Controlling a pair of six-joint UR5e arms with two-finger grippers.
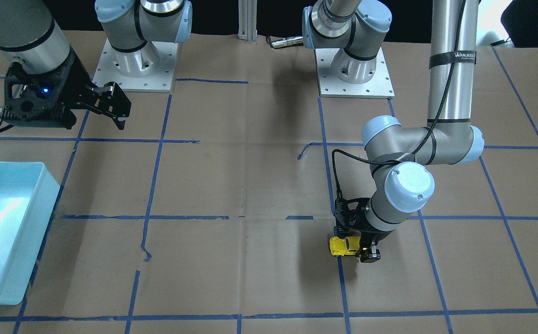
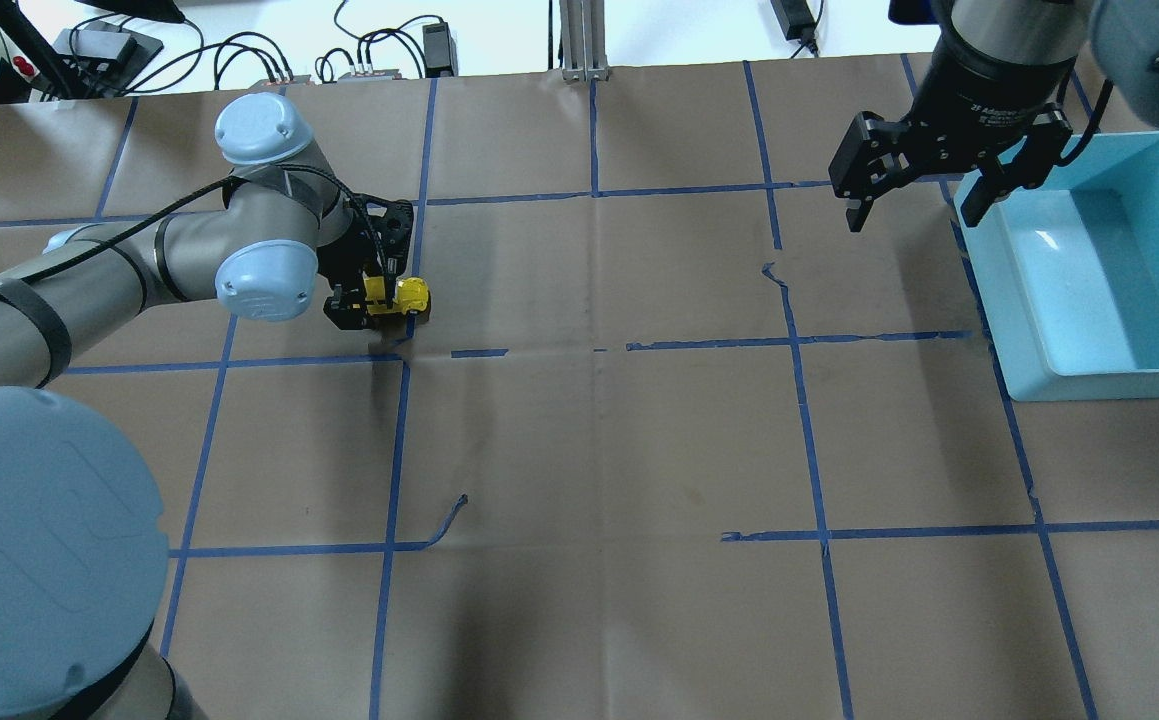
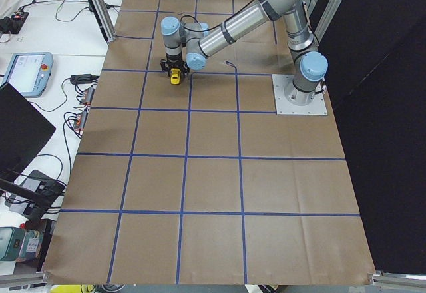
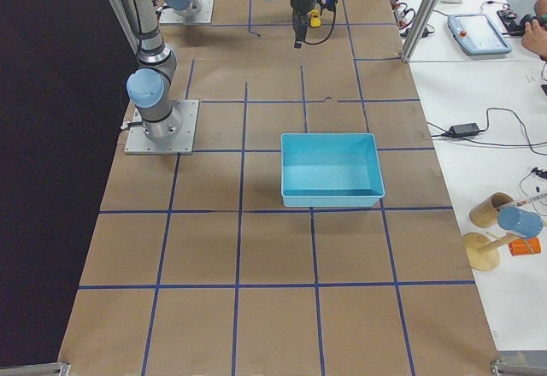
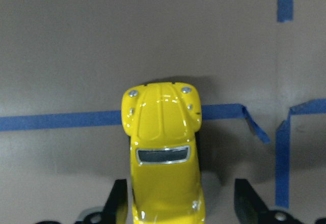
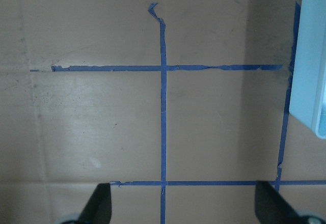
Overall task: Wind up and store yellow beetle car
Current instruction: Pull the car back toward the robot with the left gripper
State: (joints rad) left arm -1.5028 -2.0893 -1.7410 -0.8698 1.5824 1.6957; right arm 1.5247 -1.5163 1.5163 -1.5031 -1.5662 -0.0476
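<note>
- We see our left arm (image 1: 452, 93) and right arm (image 1: 22, 32) as silver tubes with pale-blue joint caps (image 1: 408, 183).
- A black cable (image 1: 443, 99) runs along our left arm, passing under a black strap (image 1: 452, 56) with white lettering.
- Our left tool (image 5: 178, 203) and right tool (image 2: 914, 215) are black; a blue light (image 1: 43, 90) glows behind the right one.
- Our bases stand on square silver plates (image 1: 354, 86) dotted with screws.
</note>
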